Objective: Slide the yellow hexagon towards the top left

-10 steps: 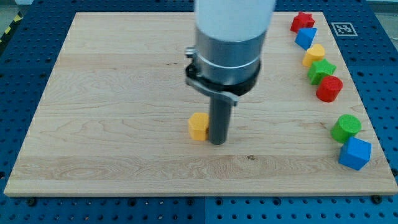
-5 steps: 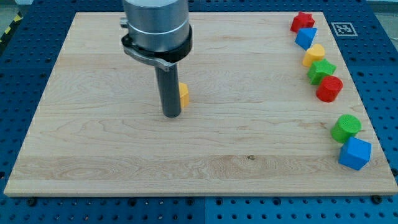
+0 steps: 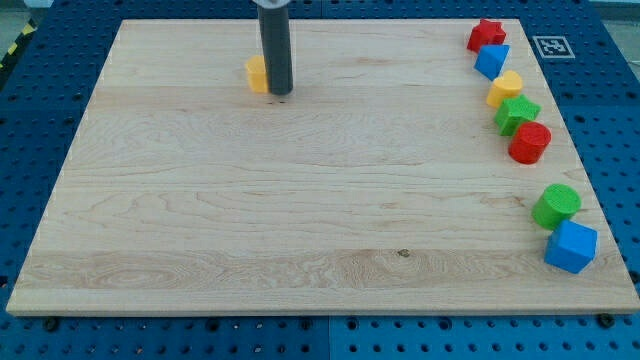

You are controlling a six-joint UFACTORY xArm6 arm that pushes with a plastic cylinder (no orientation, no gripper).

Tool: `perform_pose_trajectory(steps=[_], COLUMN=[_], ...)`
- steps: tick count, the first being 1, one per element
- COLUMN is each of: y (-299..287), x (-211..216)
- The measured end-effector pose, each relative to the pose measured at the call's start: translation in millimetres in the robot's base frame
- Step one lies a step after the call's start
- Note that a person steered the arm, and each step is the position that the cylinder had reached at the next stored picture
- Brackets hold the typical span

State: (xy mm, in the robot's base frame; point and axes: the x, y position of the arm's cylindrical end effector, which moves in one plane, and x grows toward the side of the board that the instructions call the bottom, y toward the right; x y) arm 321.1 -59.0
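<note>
The yellow hexagon [image 3: 257, 74] lies on the wooden board [image 3: 300, 200] near the view's top, left of centre. The dark rod comes down from the top edge, and my tip [image 3: 279, 93] rests on the board right beside the hexagon's right side, touching it or nearly so. The rod hides the hexagon's right part.
Along the board's right edge stand a red star [image 3: 486, 33], a blue block [image 3: 492, 60], a yellow block [image 3: 506, 88], a green star [image 3: 518, 112], a red cylinder [image 3: 529, 143], a green cylinder [image 3: 556, 205] and a blue cube [image 3: 571, 246].
The yellow hexagon has been carried from the board's middle up and to the left, toward the top. The rod has moved the same way, and the arm's body has left the view.
</note>
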Motion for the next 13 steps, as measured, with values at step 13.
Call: perform_pose_trajectory(steps=[13], y=[-137], x=[-70])
